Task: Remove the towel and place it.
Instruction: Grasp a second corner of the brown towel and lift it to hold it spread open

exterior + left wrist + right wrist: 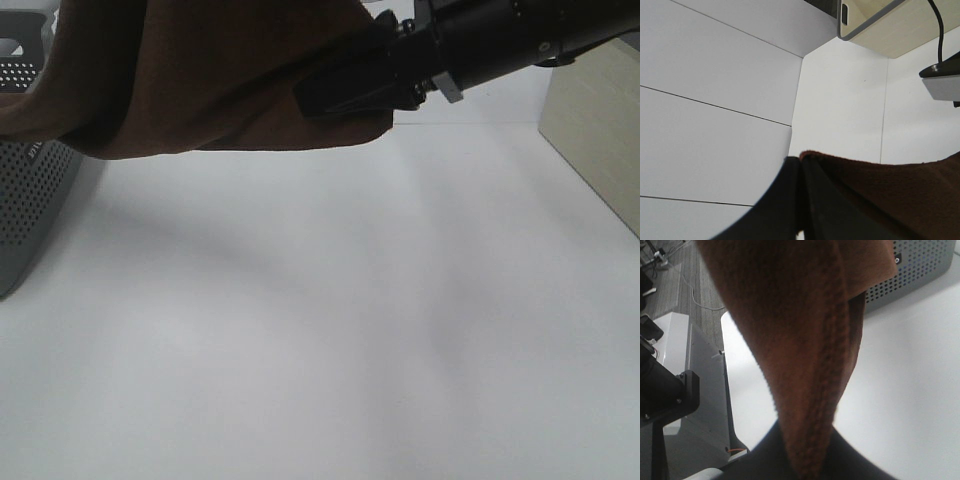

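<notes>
you've got the dark reddish-brown plush microfibre towel (200, 80) up off the flat white table (350, 330). it hangs in the air at the far left-to-centre of the high cam view, w/ its lower hem clear of the tabletop. its left part crosses in front of the grey perforated basket (30, 200); can't tell if cloth & basket touch.

your right gripper (345, 92), black, comes in from the top right on a black arm. its jaws are pressed together on the towel's right end, w/ cloth bunched round the tips. the right wrist cam agrees: a thick stitched hem of the towel (805, 340) runs straight down btwn the closed black fingers (855, 465). the basket (920, 265) is behind it & the table (910, 390) is beyond.

your left gripper (801, 162) shows only in its own wrist cam. its two black fingers (780, 205) are squeezed flat against each other. the towel (890, 195) edge starts right at the tips & lies over one finger, so it reads as a pinch on that edge.

a pale beige wooden box (600, 130) sits at the right side of the table, well apart from the towel.
</notes>
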